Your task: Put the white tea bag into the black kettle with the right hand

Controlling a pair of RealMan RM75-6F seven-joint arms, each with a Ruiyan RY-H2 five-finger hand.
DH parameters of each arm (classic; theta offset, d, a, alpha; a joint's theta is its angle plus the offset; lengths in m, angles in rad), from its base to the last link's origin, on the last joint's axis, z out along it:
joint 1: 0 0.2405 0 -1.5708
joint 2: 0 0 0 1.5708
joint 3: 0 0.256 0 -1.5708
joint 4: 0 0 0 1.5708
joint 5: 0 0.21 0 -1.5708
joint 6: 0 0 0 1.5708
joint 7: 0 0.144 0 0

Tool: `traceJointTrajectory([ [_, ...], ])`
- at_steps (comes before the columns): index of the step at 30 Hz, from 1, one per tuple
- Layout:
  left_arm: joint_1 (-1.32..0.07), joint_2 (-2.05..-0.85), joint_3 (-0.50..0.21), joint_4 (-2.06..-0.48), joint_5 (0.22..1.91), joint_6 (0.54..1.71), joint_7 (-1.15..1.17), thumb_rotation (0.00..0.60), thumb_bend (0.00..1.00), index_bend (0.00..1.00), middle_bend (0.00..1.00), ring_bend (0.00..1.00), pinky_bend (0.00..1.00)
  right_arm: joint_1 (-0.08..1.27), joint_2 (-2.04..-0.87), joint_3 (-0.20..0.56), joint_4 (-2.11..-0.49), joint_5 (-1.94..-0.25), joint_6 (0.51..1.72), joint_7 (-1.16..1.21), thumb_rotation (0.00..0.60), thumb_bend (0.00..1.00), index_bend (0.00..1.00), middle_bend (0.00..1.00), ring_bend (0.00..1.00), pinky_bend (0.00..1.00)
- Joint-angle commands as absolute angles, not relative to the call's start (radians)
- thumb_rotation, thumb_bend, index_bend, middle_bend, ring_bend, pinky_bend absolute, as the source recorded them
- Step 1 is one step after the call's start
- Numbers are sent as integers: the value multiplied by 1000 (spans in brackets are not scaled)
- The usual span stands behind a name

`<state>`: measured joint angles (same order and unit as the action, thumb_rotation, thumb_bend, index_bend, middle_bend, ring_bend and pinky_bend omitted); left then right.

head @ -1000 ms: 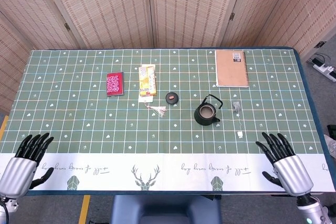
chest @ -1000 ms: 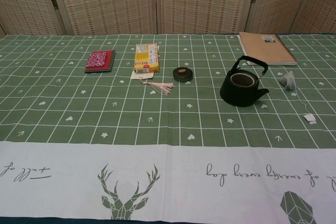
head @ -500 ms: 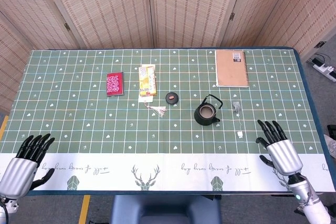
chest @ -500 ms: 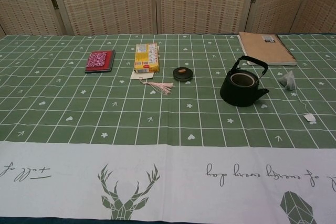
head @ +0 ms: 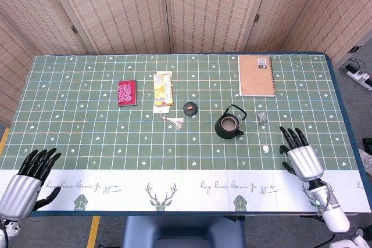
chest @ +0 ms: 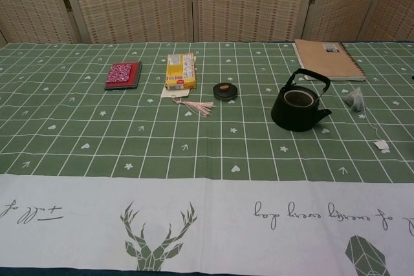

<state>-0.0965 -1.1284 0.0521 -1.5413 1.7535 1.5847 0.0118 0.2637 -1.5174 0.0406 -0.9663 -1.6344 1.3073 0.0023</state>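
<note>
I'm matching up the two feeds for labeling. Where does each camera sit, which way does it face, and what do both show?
Head view: high above the near edge, looking steeply down on the whole table; shows the left hand and right hand, both empty, fingers apart.
Chest view: low at the near edge, looking down at a slant across the table toward the screens; no hands or arms show.
Shared: black kettle, white tea bag, notebook.

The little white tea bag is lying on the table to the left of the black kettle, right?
Not quite. The white tea bag is lying on the table, but to the right of the black kettle, not the left. The head view shows it between the kettle and the right robot hand, with its string trailing toward the table's near edge.
</note>
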Motion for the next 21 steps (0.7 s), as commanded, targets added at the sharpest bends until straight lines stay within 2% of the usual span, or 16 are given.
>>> traceJointTrajectory([
  [1, -100, -1129, 52, -1540, 1751, 1577, 11, 600, 281, 0, 0, 34, 34, 286, -1542, 45, -938, -1617, 1274, 4, 600, 285, 475, 0, 0, 0],
  [4, -103, -1128, 51, -1540, 1745, 1569, 8, 600, 282, 0, 0, 34, 35, 314, -1560, 47, -918, -1606, 1232, -11, 600, 288, 475, 0, 0, 0],
  [9, -105, -1124, 49, -1536, 1738, 1569, -6, 600, 282, 0, 0, 34, 35, 366, -1560, 46, -932, -1610, 1180, -40, 600, 346, 490, 0, 0, 0],
  [14, -107, -1122, 46, -1533, 1732, 1568, -18, 600, 282, 0, 0, 34, 33, 417, -1508, 54, -1007, -1592, 1105, -124, 600, 395, 517, 0, 0, 0],
  [21, -108, -1124, 45, -1528, 1734, 1569, -14, 600, 282, 0, 0, 34, 35, 429, -1461, 54, -1109, -1541, 1050, -200, 600, 397, 506, 0, 0, 0],
])
